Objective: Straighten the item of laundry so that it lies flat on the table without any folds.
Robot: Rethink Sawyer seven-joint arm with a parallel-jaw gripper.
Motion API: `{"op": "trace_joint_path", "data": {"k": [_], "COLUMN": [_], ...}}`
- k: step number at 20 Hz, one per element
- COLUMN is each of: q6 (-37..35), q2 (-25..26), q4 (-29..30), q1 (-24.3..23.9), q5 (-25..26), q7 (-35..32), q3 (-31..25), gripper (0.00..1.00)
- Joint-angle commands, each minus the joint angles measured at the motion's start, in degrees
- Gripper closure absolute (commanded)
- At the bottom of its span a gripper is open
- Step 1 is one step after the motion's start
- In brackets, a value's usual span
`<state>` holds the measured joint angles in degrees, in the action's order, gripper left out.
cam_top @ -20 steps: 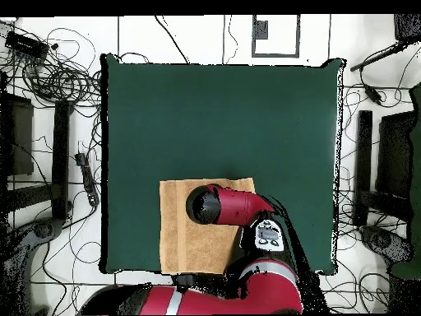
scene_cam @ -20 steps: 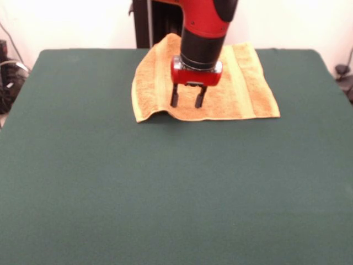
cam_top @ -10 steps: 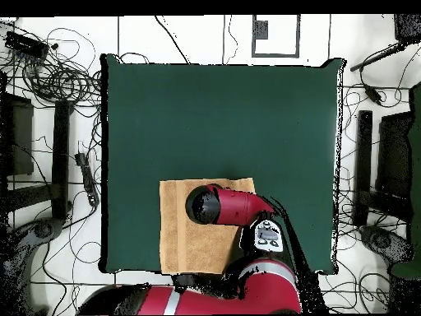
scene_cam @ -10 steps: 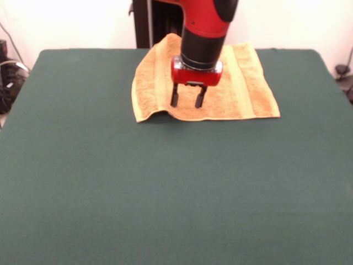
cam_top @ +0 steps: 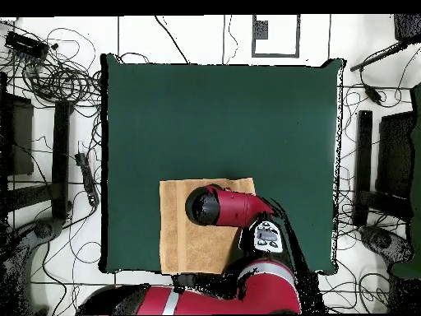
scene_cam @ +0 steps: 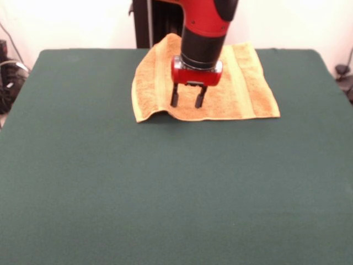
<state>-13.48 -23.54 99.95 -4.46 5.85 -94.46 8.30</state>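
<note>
the towel (scene_cam: 205, 83) lies spread directly beneath the pincer (scene_cam: 187, 102), on the part of the table (scene_cam: 165, 187) nearest the robot's pedestal. in the front view the cloth extends to both sides of the pincer and behind it, with its front hem just ahead of the fingertips. the woven bands run front to back, one on each side of the pincer. the front corner on the picture's left of the pincer is slightly raised, with a shadow under it; the far corner on that same side looks rounded or turned in rather than square. the rest of the cloth appears flat.

in the overhead view the towel (cam_top: 182, 226) shows as a golden rectangle under the arm, and the wrist (cam_top: 205, 205) covers the part nearer the table's middle; the pincer itself is hidden under the wrist there.

the pincer points straight down from the red wrist housing. its two dark fingers (scene_cam: 175, 96) stand apart with a clear gap between them, about as wide as the housing allows. nothing is held between them. the tips sit over the towel near its front hem; whether they touch the cloth or hover just above it cannot be told.
</note>
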Motion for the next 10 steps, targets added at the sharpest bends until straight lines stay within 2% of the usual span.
{"op": "trace_joint_path", "data": {"k": [1,4,10], "q6": [7.33,10.3,9.91], "q2": [11.63,13.39,13.47], "q4": [4.1,4.25,5.9], "q1": [3.15,2.49,3.38], "q5": [-1.82,-1.47,-1.95], "q7": [-13.41,-13.55,-13.46], "q3": [-6.38,-7.33,-9.78], "gripper": [0.0,0.0,0.0]}}
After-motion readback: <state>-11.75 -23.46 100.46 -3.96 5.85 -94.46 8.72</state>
